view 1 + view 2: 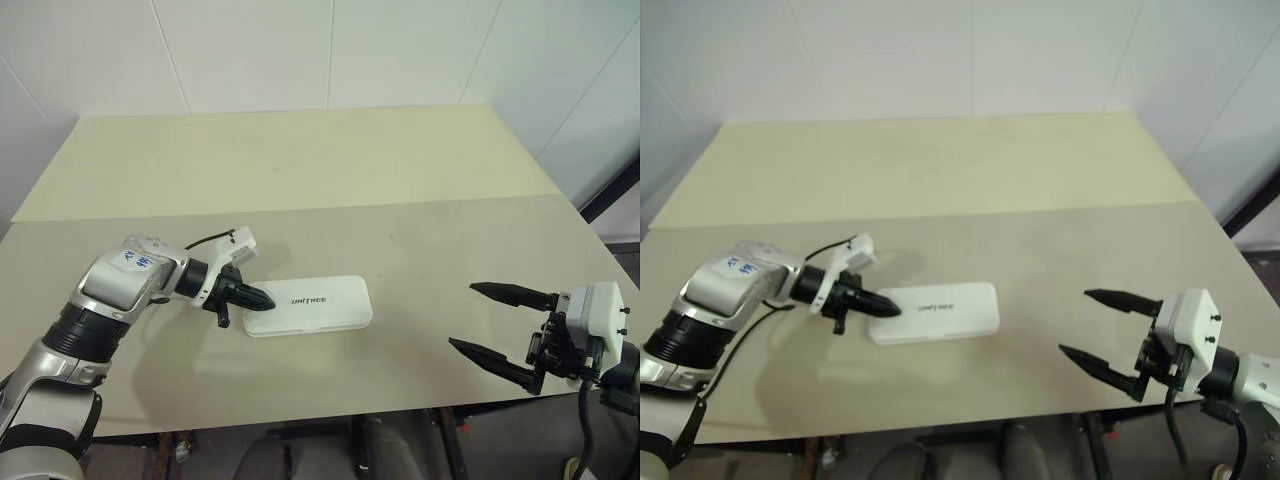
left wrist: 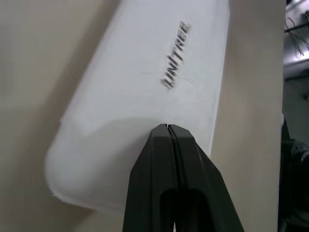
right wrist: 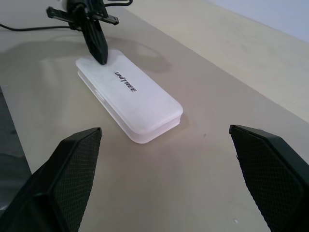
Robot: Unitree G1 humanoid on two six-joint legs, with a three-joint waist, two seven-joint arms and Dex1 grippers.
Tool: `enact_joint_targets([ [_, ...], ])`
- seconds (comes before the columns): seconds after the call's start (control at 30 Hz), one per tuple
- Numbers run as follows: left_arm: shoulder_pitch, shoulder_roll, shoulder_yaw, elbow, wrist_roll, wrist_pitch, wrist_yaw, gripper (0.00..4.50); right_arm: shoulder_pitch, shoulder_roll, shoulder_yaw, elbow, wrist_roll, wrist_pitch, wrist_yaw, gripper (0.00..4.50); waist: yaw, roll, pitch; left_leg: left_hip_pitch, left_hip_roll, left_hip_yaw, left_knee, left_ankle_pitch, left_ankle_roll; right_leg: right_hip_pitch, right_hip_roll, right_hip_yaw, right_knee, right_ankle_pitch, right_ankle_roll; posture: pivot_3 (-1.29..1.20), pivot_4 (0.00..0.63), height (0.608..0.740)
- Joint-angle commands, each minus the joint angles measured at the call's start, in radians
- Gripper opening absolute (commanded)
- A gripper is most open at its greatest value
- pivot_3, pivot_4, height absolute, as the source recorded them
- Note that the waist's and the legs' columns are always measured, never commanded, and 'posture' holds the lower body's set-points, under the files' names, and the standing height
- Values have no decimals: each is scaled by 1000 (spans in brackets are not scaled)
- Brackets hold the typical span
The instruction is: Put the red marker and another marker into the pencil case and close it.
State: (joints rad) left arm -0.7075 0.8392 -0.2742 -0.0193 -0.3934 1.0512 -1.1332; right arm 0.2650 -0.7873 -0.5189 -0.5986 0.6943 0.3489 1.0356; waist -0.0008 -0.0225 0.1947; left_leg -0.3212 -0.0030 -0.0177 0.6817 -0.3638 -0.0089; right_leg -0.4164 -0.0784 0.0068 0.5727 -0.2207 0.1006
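The robot's left gripper (image 1: 262,298), its two black fingers pressed tightly together with nothing between them, points down and toward the right with its tip resting on the lid at one end of the pencil case (image 1: 312,304). The white hard-plastic case lies flat and closed on the beige table (image 1: 300,170), stretching away from the fingertips toward the robot's right, its dark lettering reading along the lid just past the tip. In the left wrist view, the joined fingers (image 2: 173,159) meet the lid near the case's rounded end, with the lettering further along. Well off to the right, near the table's front edge, the right gripper (image 1: 495,322) hangs above the surface with its fingers spread wide and empty, aimed roughly level toward the case. From the right wrist view, the case (image 3: 140,104) sits between and beyond the two open fingers, with the left gripper (image 3: 101,57) touching its far end.
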Motion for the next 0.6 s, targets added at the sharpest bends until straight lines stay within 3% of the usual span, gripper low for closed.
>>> enact_joint_targets([
  [0.03,-26,-7,88,-61,-38,-5,25,27,-18,-24,-22,13,18,-12,20,4500,0,-1,0,0,0,0,0,-1,0,-2,0,0,1,0,0,0,150,740],
  [0.2,18,-168,313,-152,-152,-273,54,27,-42,-46,-3,38,23,6,43,4500,8,-1,0,-14,-1,0,1,-1,-1,-19,-1,-1,9,6,10,0,150,740],
  [0.33,153,-210,359,-193,-121,-507,31,27,-132,-81,63,101,5,2,75,4500,-1,1,-1,-15,-1,2,0,-2,-2,-23,-1,1,9,6,10,0,150,740],
  [0.43,192,-235,386,-169,-147,-659,-38,626,-186,-101,104,141,-4,-5,106,4500,1,1,0,-14,-1,3,0,-2,-2,-23,0,1,4,6,10,0,150,740],
  [0.6,199,-252,432,-76,-277,-745,-225,2320,-266,-126,145,222,-30,-26,157,4500,7,0,0,-14,-2,6,1,-1,-2,-22,0,-1,4,6,9,0,150,740],
])
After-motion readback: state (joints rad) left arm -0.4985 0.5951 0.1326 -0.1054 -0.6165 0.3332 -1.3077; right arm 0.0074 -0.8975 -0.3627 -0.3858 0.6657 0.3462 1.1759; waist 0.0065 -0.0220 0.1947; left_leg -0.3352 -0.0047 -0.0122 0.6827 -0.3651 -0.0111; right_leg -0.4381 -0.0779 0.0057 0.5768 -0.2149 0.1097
